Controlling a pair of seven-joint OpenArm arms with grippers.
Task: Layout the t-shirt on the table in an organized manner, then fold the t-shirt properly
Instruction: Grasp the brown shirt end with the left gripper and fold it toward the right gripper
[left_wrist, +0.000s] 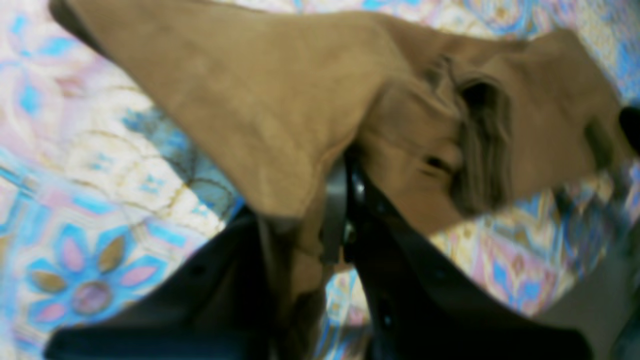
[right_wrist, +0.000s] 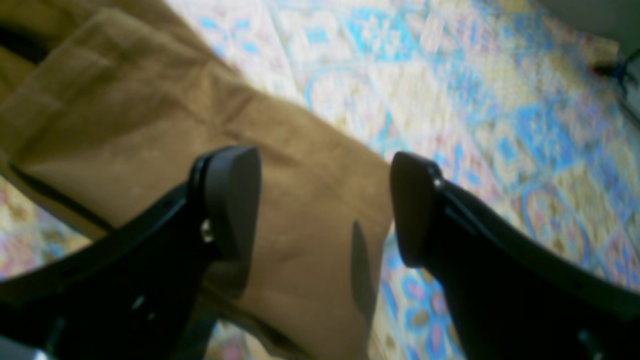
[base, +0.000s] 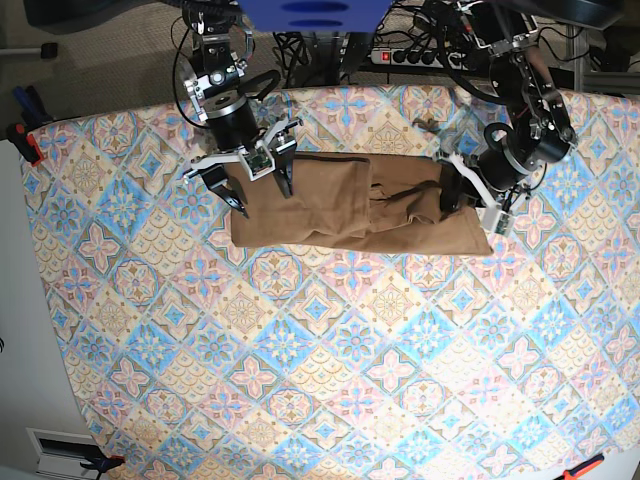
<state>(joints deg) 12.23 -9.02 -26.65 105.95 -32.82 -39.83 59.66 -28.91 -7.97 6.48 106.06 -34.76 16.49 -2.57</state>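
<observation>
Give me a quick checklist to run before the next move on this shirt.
1. Left pincer shut on the t-shirt: ok, cloth is pinched between its jaws.
2. Right pincer open: ok, jaws stand wide.
3. Right pincer over the shirt's edge: ok, one finger above cloth, the other above the table.
4. Shirt spread flat: not ok, bunched and creased near the left pincer.
5. Collar position: cannot tell.
</observation>
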